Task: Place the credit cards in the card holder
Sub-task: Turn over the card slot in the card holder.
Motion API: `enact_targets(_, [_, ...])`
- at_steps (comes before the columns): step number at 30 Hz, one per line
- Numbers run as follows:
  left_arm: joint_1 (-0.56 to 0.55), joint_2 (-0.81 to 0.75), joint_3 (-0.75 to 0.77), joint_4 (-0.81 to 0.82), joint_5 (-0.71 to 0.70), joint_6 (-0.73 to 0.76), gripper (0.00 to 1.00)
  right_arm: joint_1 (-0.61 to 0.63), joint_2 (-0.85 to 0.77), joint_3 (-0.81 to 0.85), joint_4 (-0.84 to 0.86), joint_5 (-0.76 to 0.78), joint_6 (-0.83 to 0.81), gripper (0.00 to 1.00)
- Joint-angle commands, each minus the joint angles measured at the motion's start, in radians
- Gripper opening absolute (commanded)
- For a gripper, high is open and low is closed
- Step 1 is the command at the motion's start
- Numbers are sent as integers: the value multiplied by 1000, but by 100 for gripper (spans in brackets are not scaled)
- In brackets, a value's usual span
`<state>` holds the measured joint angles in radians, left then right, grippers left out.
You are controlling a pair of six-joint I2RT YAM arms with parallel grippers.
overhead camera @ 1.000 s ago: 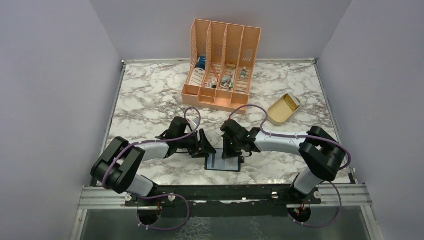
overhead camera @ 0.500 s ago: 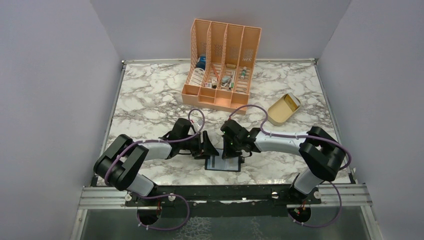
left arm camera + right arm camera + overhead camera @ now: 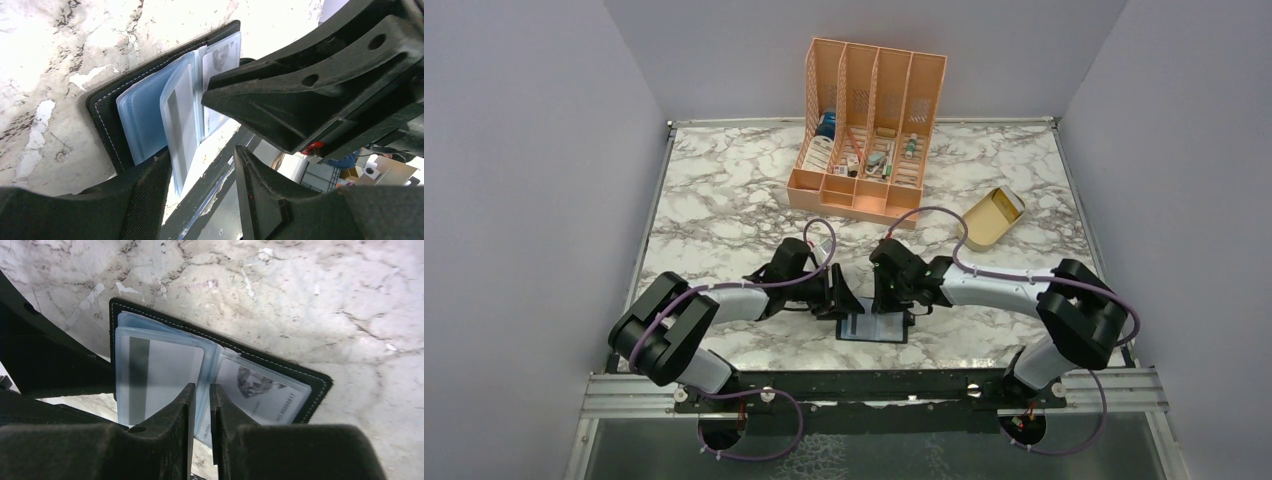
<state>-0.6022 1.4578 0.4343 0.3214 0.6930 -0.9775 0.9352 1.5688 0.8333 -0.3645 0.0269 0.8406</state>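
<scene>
- The card holder (image 3: 872, 327) lies open on the bench (image 3: 724, 190) at 6 o'clock, near the front edge.
- Its clear sleeves hold a striped credit card (image 3: 150, 377) and a portrait credit card (image 3: 260, 395).
- The left gripper (image 3: 202, 152), at the holder's 10 o'clock, has its fingers apart astride a raised sleeve.
- The right gripper (image 3: 201, 387), at the holder's 12 o'clock, has its fingers nearly together over the fold; whether they pinch a sleeve I cannot tell.
</scene>
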Motion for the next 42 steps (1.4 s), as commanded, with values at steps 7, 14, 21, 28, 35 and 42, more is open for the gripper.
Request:
enact_targets(7, [-26,-21,35,13,-21,-6,47,4,-123,4,-89,190,-17,22])
enact_targets(14, [-59,-17,60,13,-28,-15,46,-45,-224,16,-157,288,-53,27])
enact_targets(21, [-96,-5,89,13,-43,-22,46,-95,-352,47,-204,376,-117,31])
enact_targets(28, [-136,28,116,13,-62,-27,45,-101,-433,44,-218,383,-140,32])
enact_targets(35, [-145,44,110,14,-93,-24,26,-101,-444,32,-203,342,-135,32])
enact_targets(42, [-149,49,97,14,-110,-13,25,-101,-439,25,-192,314,-128,32])
